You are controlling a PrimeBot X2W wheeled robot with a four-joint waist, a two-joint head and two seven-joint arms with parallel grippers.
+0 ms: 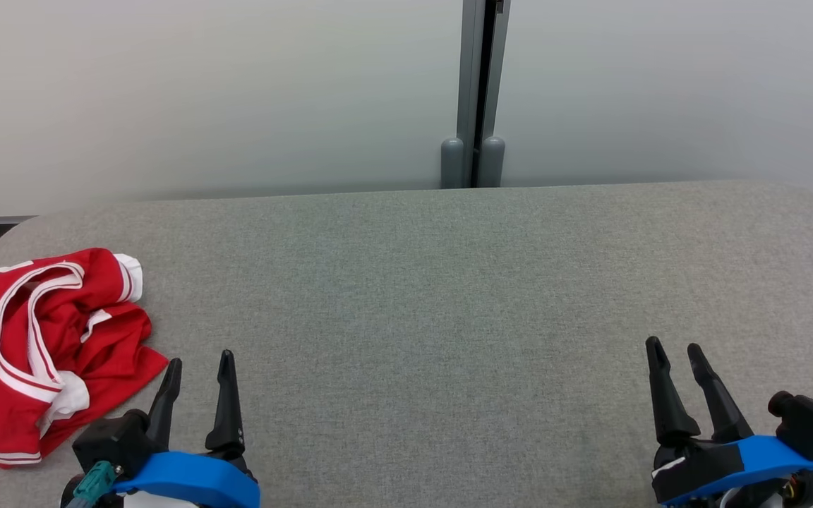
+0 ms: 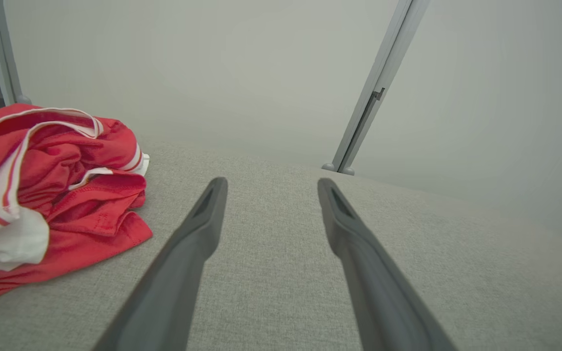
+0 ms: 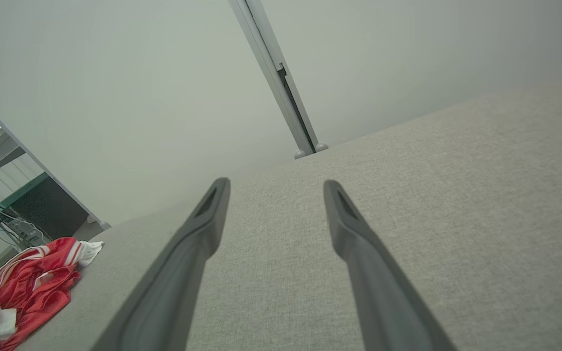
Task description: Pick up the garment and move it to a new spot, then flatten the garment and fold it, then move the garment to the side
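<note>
The garment lies in a crumpled heap at the far left of the table, close to its rounded left corner. It is red, with white bands along its edges and a white patch near the front of the pile. A dark and white print shows at its left side, cut off by the frame and unreadable.

Just right of the heap, the left gripper rises from the lower left, fingers pointing away from the robot. Its jaws stand wide apart, and the table's grey cloth shows between them. In the left wrist view the garment bulks up left of the gripper, and a strip of table separates its red hem from the nearer finger.

Grey woven cloth covers the table across the middle. Its far edge meets pale wall panels. A grey post joins two panels slightly right of centre, with two rounded feet at the table's edge.

At the lower right, the right gripper is also spread open, its fingers leaning slightly left over the cloth, well apart from the garment. In the right wrist view the garment shows small at the lower left, past the open fingers. Beyond it is a gap in the panels with a desk and cables.
</note>
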